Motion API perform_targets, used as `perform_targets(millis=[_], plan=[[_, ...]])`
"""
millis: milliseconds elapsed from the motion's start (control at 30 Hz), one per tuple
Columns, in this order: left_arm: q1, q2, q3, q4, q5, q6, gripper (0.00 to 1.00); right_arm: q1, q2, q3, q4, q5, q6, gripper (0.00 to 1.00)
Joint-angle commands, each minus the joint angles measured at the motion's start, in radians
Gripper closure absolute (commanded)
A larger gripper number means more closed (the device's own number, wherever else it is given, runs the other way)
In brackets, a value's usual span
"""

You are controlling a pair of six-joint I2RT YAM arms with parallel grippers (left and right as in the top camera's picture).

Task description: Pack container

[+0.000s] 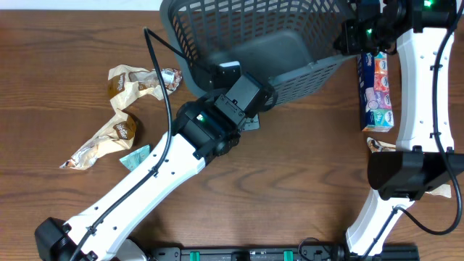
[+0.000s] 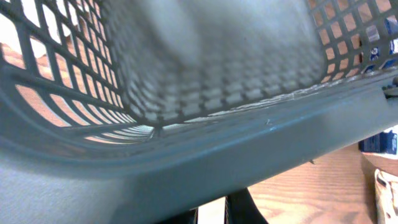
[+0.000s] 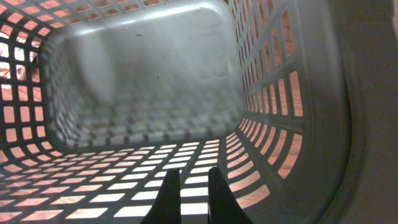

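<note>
Overhead, tilted container (image 1: 217,29), left pincer (image 2: 214,213) clamping its rim, right pincer (image 3: 193,190) narrow inside.

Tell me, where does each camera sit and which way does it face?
Overhead: above the table, looking straight down at the tilted container; both arms show.
Left wrist: on the left arm, facing the container's rim; left gripper at bottom edge.
Right wrist: on the right arm, looking into the container; right gripper at bottom.
Shared: both wrist views see the container's lattice walls.
</note>
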Motion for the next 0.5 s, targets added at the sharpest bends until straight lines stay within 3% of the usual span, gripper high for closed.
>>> perform_targets(millis=[0,467], plan=[[0.013,-0.007,0.010,-0.003,-0.066,0.029,0.94,0.016,0.002,0.003,-0.016,0.010,-0.021,0.98],[0.098,-0.006,0.010,0.006,-0.091,0.080,0.94,0.028,0.002,0.003,-0.080,0.011,-0.021,0.99]])
